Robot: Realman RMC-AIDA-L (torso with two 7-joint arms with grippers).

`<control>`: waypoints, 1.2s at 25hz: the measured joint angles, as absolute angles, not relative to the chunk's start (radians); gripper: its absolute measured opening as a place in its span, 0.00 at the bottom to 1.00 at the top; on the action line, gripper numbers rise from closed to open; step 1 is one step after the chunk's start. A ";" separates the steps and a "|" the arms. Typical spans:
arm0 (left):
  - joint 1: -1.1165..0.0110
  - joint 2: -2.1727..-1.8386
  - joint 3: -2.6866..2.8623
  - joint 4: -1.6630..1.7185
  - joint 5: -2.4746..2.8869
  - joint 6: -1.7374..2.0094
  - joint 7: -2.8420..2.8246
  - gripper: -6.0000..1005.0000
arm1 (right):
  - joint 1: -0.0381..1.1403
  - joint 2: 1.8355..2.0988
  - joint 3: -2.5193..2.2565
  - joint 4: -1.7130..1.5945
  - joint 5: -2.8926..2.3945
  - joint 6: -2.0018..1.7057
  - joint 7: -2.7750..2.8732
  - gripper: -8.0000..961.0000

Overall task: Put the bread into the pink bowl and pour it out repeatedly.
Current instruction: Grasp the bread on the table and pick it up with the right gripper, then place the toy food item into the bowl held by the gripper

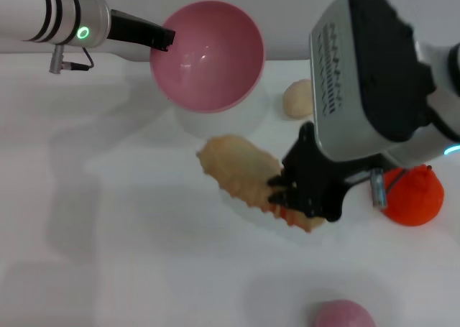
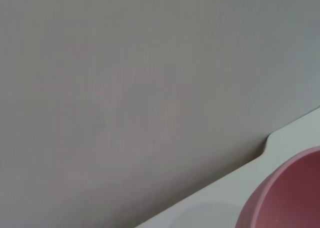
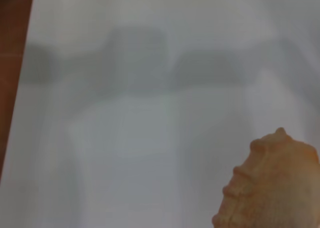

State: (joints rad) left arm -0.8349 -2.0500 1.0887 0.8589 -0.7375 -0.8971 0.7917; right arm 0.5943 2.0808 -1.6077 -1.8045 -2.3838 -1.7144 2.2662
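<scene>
The right hand point(image 1: 287, 197) gripped one end of the bread point(image 1: 237, 170), which hung tan side up well above the white table point(image 1: 129, 255), below the pink bowl point(image 1: 207, 54). The left hand point(image 1: 164, 37) held the bowl's rim, tipped and empty. The bread was not yet inside.

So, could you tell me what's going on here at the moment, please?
The left gripper holds the pink bowl by its rim, tipped so its empty inside faces the camera, above the white table. The right gripper is shut on one end of the bread, plain tan side up, below the bowl and not yet in it. A beige bun, an orange fruit and a pink ball sit nearby.
</scene>
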 joint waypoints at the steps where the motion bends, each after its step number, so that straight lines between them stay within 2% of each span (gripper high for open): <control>1: -0.835 -2.050 1.089 0.859 -0.737 -0.897 0.792 0.05 | 0.593 2.081 -1.603 -1.828 -2.380 -1.714 2.266 0.12; 13: -0.826 -2.055 1.099 0.859 -0.736 -0.902 0.793 0.05 | 0.553 2.082 -1.421 -2.014 -2.379 -1.634 2.252 0.11; 30: -0.826 -2.062 1.290 0.868 -0.853 -0.910 0.785 0.05 | 0.521 2.081 -1.488 -1.687 -2.379 -1.200 2.142 0.11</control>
State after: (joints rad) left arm -0.8259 -2.0615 1.2896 0.8678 -0.8525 -0.9098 0.7849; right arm 0.5209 2.0813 -1.4876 -1.6872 -2.3788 -1.1998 2.1420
